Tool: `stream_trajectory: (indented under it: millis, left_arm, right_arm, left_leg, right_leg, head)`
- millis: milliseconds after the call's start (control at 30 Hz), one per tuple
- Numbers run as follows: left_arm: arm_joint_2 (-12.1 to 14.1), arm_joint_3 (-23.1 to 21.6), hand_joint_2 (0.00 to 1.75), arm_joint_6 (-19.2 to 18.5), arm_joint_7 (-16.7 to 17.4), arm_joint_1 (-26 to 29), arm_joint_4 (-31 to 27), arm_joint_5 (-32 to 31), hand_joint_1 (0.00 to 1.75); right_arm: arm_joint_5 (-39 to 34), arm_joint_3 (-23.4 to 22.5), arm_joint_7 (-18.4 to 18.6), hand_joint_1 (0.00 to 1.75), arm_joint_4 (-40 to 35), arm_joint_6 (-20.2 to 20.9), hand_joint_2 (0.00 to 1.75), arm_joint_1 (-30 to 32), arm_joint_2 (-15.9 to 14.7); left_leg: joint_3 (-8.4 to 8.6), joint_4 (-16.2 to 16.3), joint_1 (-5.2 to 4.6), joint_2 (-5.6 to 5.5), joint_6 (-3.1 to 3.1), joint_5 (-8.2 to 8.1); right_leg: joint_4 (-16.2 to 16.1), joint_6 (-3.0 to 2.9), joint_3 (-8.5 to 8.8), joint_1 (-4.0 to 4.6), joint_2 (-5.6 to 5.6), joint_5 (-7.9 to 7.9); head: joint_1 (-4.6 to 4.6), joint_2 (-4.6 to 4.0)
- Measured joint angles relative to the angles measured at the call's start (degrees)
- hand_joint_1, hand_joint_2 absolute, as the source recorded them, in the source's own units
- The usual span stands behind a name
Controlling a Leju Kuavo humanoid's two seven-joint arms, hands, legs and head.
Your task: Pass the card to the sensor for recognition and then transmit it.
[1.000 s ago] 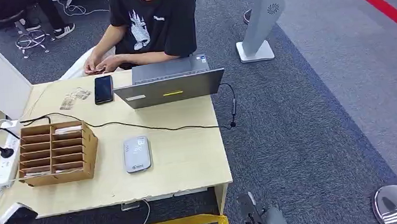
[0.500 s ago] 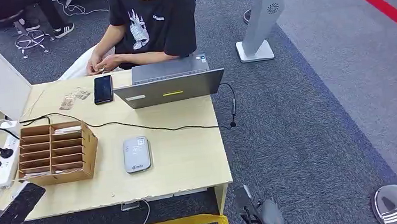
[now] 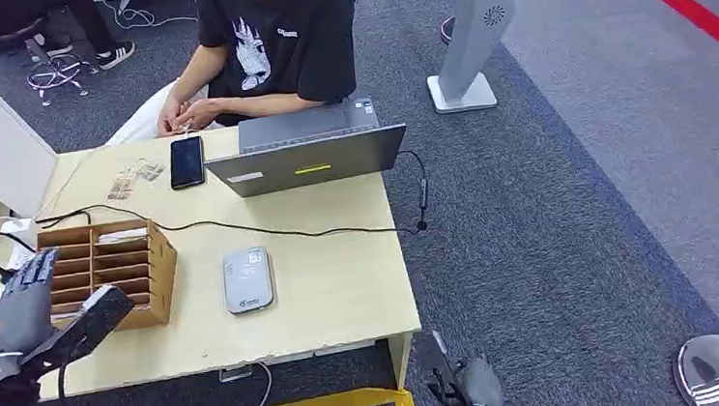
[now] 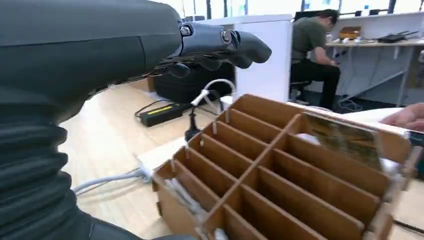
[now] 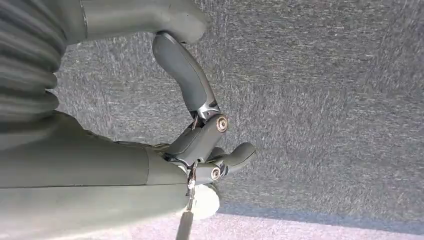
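Head view: grey sensor (image 3: pixel 248 280) (rounded, flat) on table (image 3: pixel 342 282).

Left robot hand (image 3: pixel 24 305) raised over the counter (image 3: pixel 333 283) edge, just left of the cardboard rack (image 3: pixel 101 272), fingers spread, holding nothing. Rack has two columns of slots, thin flat items in some. Grey sensor (image 3: pixel 247 279) flat on counter right of rack, apart from it. Black cable (image 3: pixel 271 231) runs across counter between rack and laptop (image 3: pixel 308 151). Phone (image 3: pixel 187 161) left of laptop, near far edge. White power strip (image 3: pixel 5 241) behind the hand. Person (image 3: pixel 270 40) in black shirt sits at far side, hands together. Right robot hand (image 3: pixel 462 389) low over grey carpet beyond counter corner; finger pose unclear.
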Motion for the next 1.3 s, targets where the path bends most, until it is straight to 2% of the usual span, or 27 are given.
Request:
stream_trajectory:
  millis: [200, 300, 533, 667, 767, 1000, 1167, 1300]
  left_arm:
    - [2.08, -6.44, 1.75, -4.36, -0.94, -5.22, 0.24, 2.06, 0.00]
    - [4.00, -9.26, 1.75, -6.61, -1.38, -7.34, -0.39, 4.79, 0.00]
    - [7.76, -14.52, 1.75, -9.75, -3.04, -13.48, -5.05, 11.85, 0.00]
    - [10.18, -16.71, 1.75, -12.98, -4.41, -15.24, -7.89, 16.12, 0.00]
    - [13.05, -18.63, 1.75, -14.52, -5.36, -15.29, -9.90, 19.45, 0.00]
    - [18.99, -21.36, 1.75, -15.31, -6.21, -11.72, -11.80, 22.08, 0.00]
    - [25.72, -22.35, 1.75, -18.41, -6.06, -8.87, -14.27, 26.25, 0.00]
    - [30.63, -22.37, 1.75, -18.98, -5.31, -6.46, -16.30, 28.13, 0.00]
  right_arm:
    - [-0.64, 0.00, -0.24, 0.00, 0.77, 0.09, 1.75, -0.58, 0.35]
    - [-0.77, -0.04, -0.57, 0.00, 1.09, 0.11, 1.75, -0.68, 0.35]
    - [-1.20, -0.09, -1.70, 0.00, 1.64, 0.46, 1.75, -0.72, 0.35]
    - [-1.66, -0.11, -2.44, 0.00, 1.92, 0.76, 1.75, -0.83, 0.35]
    - [-2.10, -0.15, -3.08, 0.00, 2.36, 0.76, 1.75, -1.20, 0.35]
    - [-2.54, -0.13, -3.87, 0.00, 3.61, 0.59, 1.75, -2.13, 0.35]
    - [-3.45, -0.04, -4.44, 0.00, 4.76, 0.11, 1.75, -2.75, 0.35]
    - [-4.31, 0.22, -4.90, 0.00, 5.47, -0.13, 1.75, -2.94, 0.35]
  left_leg:
    - [0.00, 0.00, 0.00, 0.01, 0.00, 0.00]
    - [0.00, 0.00, 0.01, 0.01, 0.00, 0.00]
    - [-0.01, 0.00, 0.01, 0.04, -0.02, 0.01]
    - [-0.02, 0.00, 0.01, 0.04, -0.02, 0.01]
    - [-0.01, 0.00, 0.02, 0.09, -0.02, 0.01]
    - [-0.01, -0.03, 0.03, 0.11, -0.03, 0.01]
    - [-0.02, -0.03, 0.04, 0.15, -0.03, 0.01]
    - [-0.02, -0.03, 0.04, 0.13, -0.03, 0.01]
  right_leg:
    - [0.01, -0.01, 0.00, 0.00, 0.01, 0.00]
    - [0.01, -0.01, -0.02, 0.00, 0.02, 0.00]
    - [0.02, -0.01, -0.02, 0.00, 0.04, 0.01]
    - [0.02, -0.01, -0.02, 0.00, 0.04, 0.01]
    - [0.03, -0.01, -0.03, 0.00, 0.11, 0.01]
    - [0.03, -0.02, -0.04, 0.00, 0.13, 0.00]
    - [0.04, -0.02, -0.04, 0.01, 0.16, 0.00]
    - [0.04, -0.02, -0.05, 0.01, 0.15, -0.01]
  head:
    - [0.00, 0.00]
    - [-0.02, 0.00]
    - [-0.02, 0.00]
    - [0.00, 0.00]
    - [-0.02, 0.00]
    - [-0.02, 0.00]
    - [-0.02, 0.00]
    - [0.00, 0.00]
